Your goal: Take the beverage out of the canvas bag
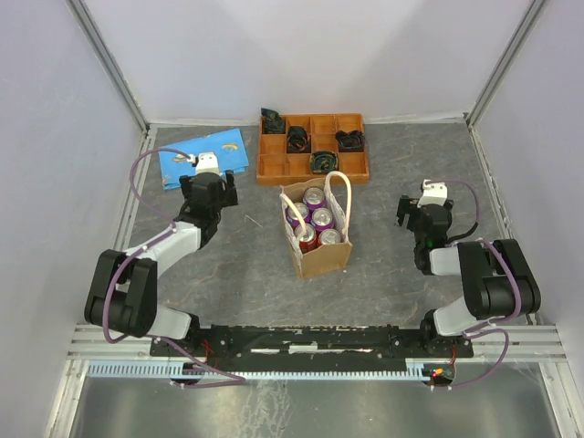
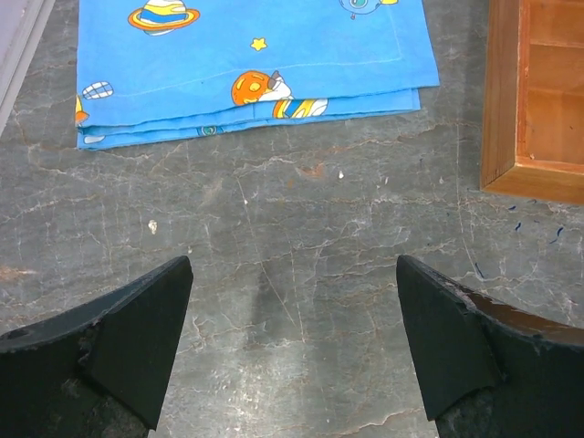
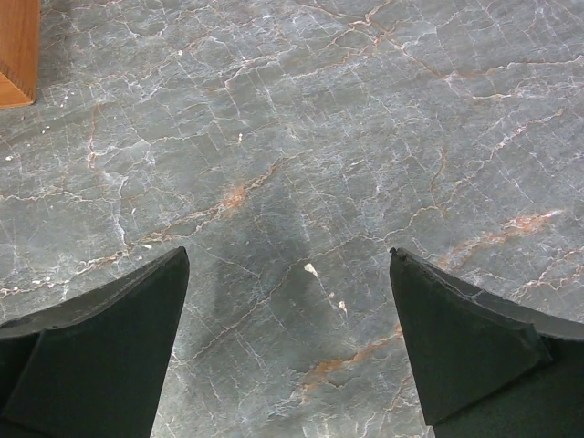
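The canvas bag (image 1: pixel 321 258) stands upright in the middle of the table in the top view, tan-brown with white loop handles. Several beverage cans (image 1: pixel 315 218), red and purple, stand inside it. My left gripper (image 1: pixel 212 194) is open and empty, to the left of the bag, over bare table (image 2: pixel 292 274). My right gripper (image 1: pixel 422 219) is open and empty, to the right of the bag, over bare table (image 3: pixel 287 265). Neither wrist view shows the bag or cans.
An orange compartment tray (image 1: pixel 313 148) with dark items stands behind the bag; its corner shows in the left wrist view (image 2: pixel 538 91) and right wrist view (image 3: pixel 18 50). A blue patterned cloth (image 1: pixel 203 157) lies far left, also in the left wrist view (image 2: pixel 246 55).
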